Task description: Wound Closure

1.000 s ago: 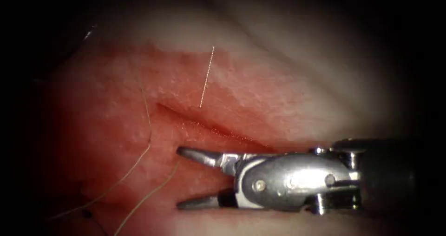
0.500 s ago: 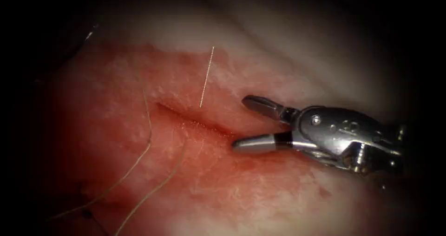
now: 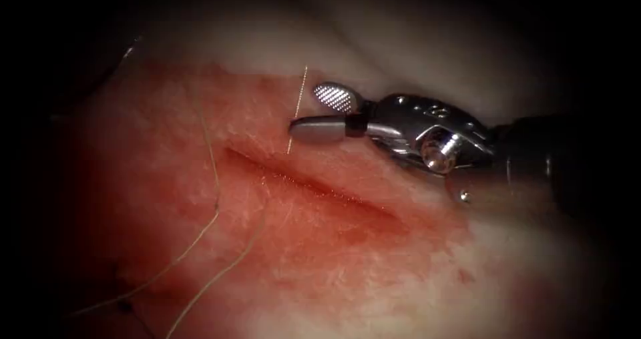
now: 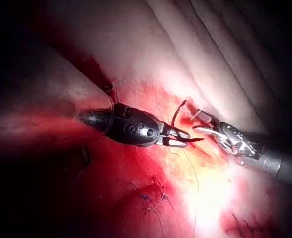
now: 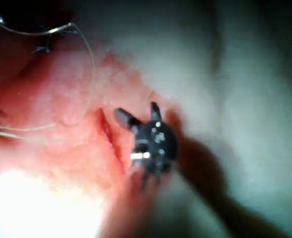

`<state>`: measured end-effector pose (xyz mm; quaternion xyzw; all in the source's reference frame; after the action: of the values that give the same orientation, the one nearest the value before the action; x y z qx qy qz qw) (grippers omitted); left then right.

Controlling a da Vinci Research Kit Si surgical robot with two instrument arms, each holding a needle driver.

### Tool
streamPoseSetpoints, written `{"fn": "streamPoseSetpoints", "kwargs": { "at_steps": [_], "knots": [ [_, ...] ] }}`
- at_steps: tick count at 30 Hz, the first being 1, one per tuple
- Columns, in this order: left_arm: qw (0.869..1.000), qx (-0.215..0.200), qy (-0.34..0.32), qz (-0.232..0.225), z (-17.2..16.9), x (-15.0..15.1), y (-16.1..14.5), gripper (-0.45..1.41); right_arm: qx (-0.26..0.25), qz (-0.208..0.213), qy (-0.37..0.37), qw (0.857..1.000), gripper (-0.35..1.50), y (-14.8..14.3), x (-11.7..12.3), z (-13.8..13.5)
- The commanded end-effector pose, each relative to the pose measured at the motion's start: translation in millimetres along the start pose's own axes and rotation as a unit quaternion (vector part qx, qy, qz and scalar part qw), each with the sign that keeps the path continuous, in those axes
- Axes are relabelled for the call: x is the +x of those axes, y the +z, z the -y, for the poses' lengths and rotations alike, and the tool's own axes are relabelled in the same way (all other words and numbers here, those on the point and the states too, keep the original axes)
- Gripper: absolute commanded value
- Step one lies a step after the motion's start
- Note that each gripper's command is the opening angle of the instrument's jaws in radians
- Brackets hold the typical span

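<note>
Endoscope view gives me the tissue (image 3: 374,272) wet with red fluid, and the right tool (image 3: 306,109) coming in from the right, spread wide and holding nothing. It hovers on the far side of the cut (image 3: 314,185), near the cut's left end. A straight, thin piece of thread (image 3: 304,79) stands just at its tips, and a loose thread (image 3: 215,199) lies on the left side of the cut.

My worry is this straight thread. With the tool so near it, I judge that a small sideways move could catch the thread, pull on it and tear the edge of the cut. A tip pressed down could also bruise the soft surface.

The left wrist view adds the left tool (image 4: 183,139), dark, facing the right tool (image 4: 198,123) from just beside it. A dark curved thing, probably the needle (image 4: 177,111), rises from the left tool's tip, free of the tissue. I cannot tell whether this tool grips it. If it does not, the needle may drop. The right wrist view confirms that the right tool (image 5: 137,111) is spread, beside the cut.
</note>
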<state>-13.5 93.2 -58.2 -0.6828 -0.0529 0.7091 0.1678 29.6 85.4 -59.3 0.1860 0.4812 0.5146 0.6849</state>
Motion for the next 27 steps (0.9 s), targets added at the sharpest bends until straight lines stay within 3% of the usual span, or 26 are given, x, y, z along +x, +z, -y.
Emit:
{"fn": "streamPoseSetpoints", "kwargs": {
  "at_steps": [1, 11, 17, 19, 20, 21, 27],
  "knots": [
    [1.0, -0.001, -0.001, -0.001, -0.2, -0.6, 0.5, -0.35, 0.0, 0.0, -0.003, 1.0, 0.89, 1.4, -0.5, 0.1],
    [1.0, -0.001, -0.001, -0.001, -0.2, -0.6, 0.5, -0.35, -0.017, -0.004, -0.006, 1.0, 0.88, 2.0, -0.5, -1.4],
    [1.0, -0.001, -0.006, -0.001, -0.2, -0.6, 0.5, -0.35, 0.005, 0.003, -0.001, 1.0, 0.64, 2.8, -0.7, -0.5],
    [1.0, -0.001, -0.006, -0.001, -0.2, -0.6, 0.5, -0.35, 0.013, 0.006, 0.002, 1.0, 0.47, 3.2, -0.8, -0.1],
    [1.0, -0.001, -0.006, -0.001, -0.2, -0.6, 0.5, -0.35, 0.016, 0.007, 0.005, 1.0, 0.31, 3.2, -0.8, 0.0],
    [1.0, -0.001, -0.006, -0.001, -0.2, -0.6, 0.5, -0.35, 0.026, 0.011, 0.01, 1.0, -0.28, 3.2, -0.9, 0.0],
    [1.0, -0.001, -0.006, -0.001, -0.2, -0.7, 0.5, -0.35, 0.019, 0.014, -0.007, 1.0, -0.35, 2.3, -0.4, -0.5]
  ]
}}
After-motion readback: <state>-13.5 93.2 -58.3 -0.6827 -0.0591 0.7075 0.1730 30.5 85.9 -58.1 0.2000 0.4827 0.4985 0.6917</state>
